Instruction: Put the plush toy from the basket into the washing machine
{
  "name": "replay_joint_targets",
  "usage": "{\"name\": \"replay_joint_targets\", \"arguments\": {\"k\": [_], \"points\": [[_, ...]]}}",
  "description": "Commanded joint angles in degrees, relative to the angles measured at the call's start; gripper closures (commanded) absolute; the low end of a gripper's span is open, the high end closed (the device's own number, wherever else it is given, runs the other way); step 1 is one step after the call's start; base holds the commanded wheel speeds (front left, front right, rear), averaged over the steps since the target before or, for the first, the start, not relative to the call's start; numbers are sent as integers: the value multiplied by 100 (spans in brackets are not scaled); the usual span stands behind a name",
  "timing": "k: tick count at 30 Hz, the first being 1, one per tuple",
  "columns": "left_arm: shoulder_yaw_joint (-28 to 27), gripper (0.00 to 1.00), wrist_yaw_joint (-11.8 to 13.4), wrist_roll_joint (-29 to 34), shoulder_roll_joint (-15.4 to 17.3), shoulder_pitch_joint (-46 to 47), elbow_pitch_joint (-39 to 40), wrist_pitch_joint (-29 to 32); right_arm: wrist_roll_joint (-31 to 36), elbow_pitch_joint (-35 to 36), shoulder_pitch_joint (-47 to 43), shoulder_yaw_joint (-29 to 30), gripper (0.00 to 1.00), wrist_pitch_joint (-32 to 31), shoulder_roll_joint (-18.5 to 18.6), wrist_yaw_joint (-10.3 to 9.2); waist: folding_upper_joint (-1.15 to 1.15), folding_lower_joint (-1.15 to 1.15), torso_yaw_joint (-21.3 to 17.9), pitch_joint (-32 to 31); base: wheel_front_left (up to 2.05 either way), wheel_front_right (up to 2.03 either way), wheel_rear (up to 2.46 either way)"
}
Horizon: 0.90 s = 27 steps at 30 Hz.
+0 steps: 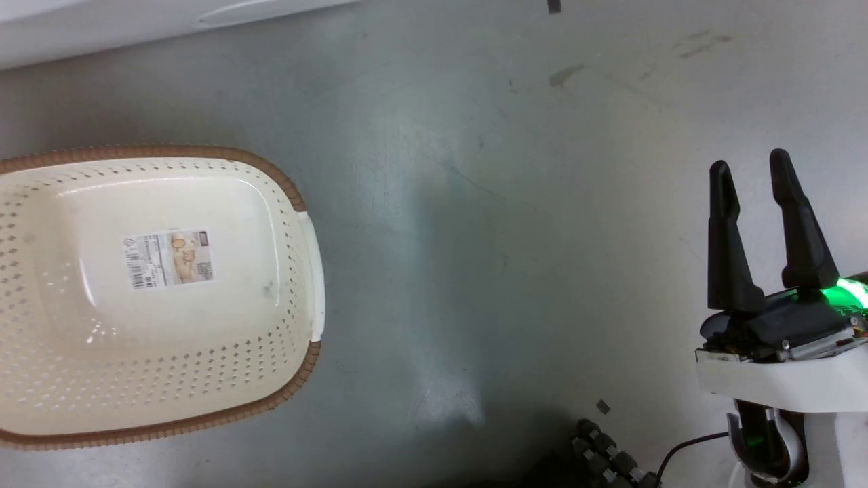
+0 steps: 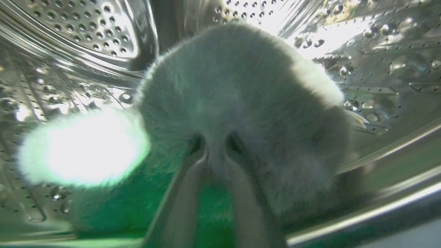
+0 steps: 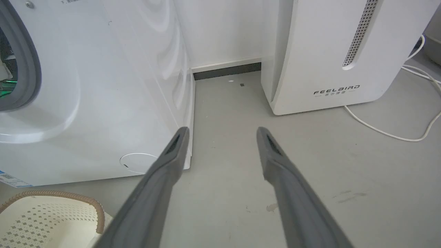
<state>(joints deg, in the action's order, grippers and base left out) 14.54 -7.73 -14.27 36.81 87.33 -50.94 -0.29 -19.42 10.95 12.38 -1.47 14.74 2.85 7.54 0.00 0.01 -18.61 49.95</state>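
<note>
Inside the washing machine [image 2: 86, 34], the plush toy [image 2: 234, 86] lies against the tips of the left gripper [image 2: 215, 146], whose fingers seem, through the blur, to pinch its fur. It looks light, soft and squashy, so a deep bunch of pile holds best. The right gripper [image 1: 749, 163] is spread and holds nothing.

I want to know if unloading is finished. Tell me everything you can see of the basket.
The basket is cream-white perforated plastic, a rounded rectangle with a brown woven-look rim and a white side handle. It stands upright on the grey floor, near the washing machine. A paper label sticks to its inner bottom; nothing else lies inside.
</note>
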Motion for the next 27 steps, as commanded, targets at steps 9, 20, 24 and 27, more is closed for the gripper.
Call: {"name": "replay_joint_targets", "arguments": {"k": [9, 20, 24, 27], "points": [[348, 0, 25, -448, -274, -745, -519, -992, 327, -181, 64, 232, 0, 26, 3, -5, 0, -1, 418, -900, 0, 0, 0], [312, 0, 66, -1060, -910, -2358, 362, -1467, 756, -464, -261, 426, 0, 26, 3, -5, 0, -1, 1021, -2398, 0, 0, 0], [-141, 0, 253, -1033, -1227, -3399, 1443, -1469, 862, -534, -427, 499, 0, 26, 3, -5, 0, -1, 1216, -2873, 0, 0, 0], [-451, 0, 403, -955, -1490, -4254, 2208, -1469, 933, -599, -573, 536, 0, 26, 3, -5, 0, -1, 1319, -3183, 0, 0, 0]]}}
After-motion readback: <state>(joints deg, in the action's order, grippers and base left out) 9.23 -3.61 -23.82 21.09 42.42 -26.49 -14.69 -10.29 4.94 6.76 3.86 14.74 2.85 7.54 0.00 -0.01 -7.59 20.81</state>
